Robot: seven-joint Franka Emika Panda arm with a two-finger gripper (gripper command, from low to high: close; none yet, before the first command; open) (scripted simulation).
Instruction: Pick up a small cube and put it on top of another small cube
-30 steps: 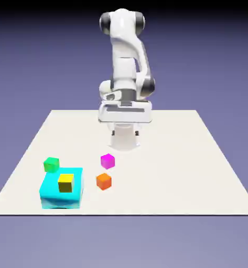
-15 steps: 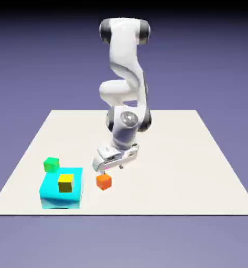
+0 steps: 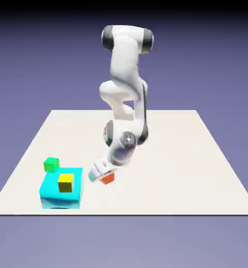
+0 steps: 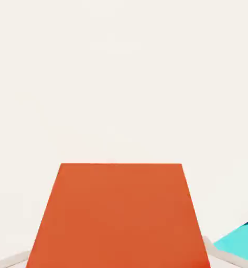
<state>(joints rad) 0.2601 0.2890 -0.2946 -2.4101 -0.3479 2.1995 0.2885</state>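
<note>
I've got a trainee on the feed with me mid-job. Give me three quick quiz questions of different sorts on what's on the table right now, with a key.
1. True or false: the yellow cube sits on top of the big cyan block.
2. Which cube has the gripper closed on? A) green B) orange C) yellow
3. Fill in: in the exterior view, the green cube rests on the ____ just behind the cyan block.

Key
1. True.
2. B: the orange cube fills the space between the fingers in the hand view, and the gripper is shut on it.
3. Table.
</note>
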